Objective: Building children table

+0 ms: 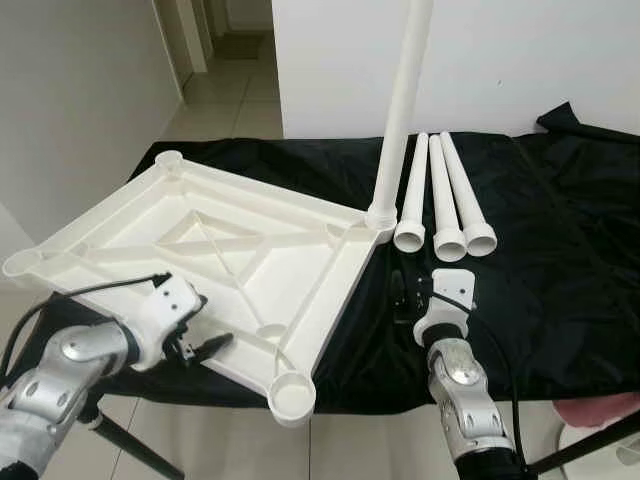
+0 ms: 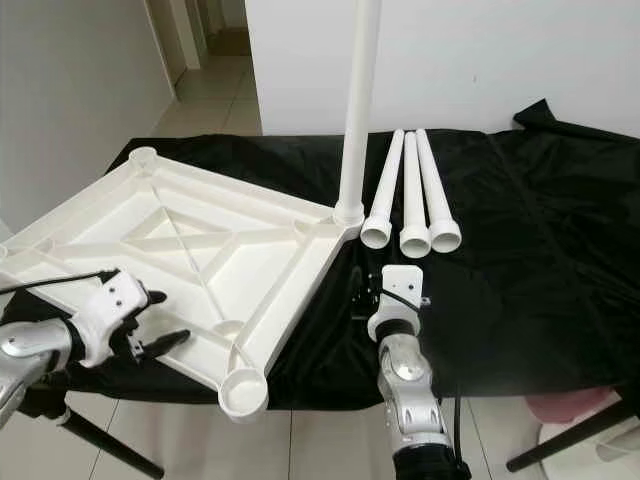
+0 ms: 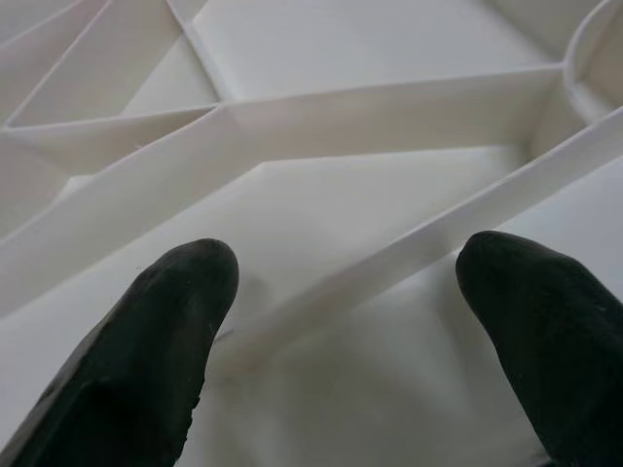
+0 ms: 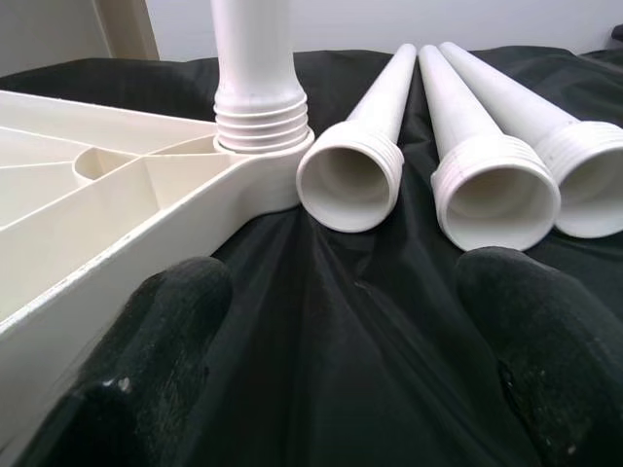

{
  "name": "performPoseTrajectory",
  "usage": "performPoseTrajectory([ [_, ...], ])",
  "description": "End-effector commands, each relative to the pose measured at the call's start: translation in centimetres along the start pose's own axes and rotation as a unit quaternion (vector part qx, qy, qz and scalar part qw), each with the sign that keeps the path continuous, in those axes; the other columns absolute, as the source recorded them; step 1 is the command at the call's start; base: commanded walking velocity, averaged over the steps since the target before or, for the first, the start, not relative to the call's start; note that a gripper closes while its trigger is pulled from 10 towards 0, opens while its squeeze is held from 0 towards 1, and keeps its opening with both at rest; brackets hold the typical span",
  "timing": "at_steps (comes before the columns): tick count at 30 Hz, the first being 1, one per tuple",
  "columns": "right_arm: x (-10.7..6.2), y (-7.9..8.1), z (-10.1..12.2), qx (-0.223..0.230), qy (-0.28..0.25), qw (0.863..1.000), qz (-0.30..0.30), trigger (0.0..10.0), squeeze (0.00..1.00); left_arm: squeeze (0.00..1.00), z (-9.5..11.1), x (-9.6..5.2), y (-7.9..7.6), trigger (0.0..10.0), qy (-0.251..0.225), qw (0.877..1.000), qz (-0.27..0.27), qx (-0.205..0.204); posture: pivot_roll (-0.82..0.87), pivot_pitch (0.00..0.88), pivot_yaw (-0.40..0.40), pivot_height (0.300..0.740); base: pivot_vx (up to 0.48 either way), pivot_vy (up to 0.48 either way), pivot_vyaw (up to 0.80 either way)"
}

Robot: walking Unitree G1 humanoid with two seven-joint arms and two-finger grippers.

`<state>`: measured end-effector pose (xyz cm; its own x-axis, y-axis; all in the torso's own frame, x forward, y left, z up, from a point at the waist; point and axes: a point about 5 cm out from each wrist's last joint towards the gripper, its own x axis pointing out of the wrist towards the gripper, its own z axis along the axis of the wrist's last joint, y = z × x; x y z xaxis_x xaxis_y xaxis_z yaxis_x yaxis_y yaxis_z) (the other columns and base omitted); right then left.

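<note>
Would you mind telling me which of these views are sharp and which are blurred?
Both eye views are sharp and evenly lit; in the left wrist view the pincer fingers are soft against the tabletop; in the right wrist view the loose legs are crisp.

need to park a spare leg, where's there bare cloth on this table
Widest bare black cloth lies to the right of the three loose legs and the right gripper. A thinner strip runs behind the tabletop. Crowded around the standing leg and its corner.
</note>
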<state>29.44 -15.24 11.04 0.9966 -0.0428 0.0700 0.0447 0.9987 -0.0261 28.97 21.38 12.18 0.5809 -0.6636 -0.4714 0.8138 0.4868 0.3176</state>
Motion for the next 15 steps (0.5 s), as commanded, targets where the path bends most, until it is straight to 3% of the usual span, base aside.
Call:
performPoseTrajectory([
  [1, 0.4, 0.2, 0.2, -0.003, 0.0, 1.0, 0.002, 10.0, 0.0, 1.0, -1.4, 0.3, 0.5, 10.0, 0.047, 0.998, -0.011, 0.027, 0.0, 0.028, 0.053, 0.74, 0.0, 0.0, 0.0],
  [2, 0.4, 0.2, 0.3, -0.003, -0.001, 1.0, 0.002, 10.0, 0.0, 0.0, -1.4, 0.6, 0.7, 10.0, 0.052, 0.998, -0.014, 0.026, 0.0, 0.028, 0.053, 0.74, 0.0, 0.0, 0.0],
  [15, 0.5, 0.1, 0.4, -0.005, -0.003, 1.0, -0.002, 10.0, 0.0, 0.0, -2.0, 1.8, 0.8, 10.0, 0.079, 0.993, -0.083, 0.023, -0.01, 0.032, 0.066, 0.74, 0.0, 0.0, 0.0],
])
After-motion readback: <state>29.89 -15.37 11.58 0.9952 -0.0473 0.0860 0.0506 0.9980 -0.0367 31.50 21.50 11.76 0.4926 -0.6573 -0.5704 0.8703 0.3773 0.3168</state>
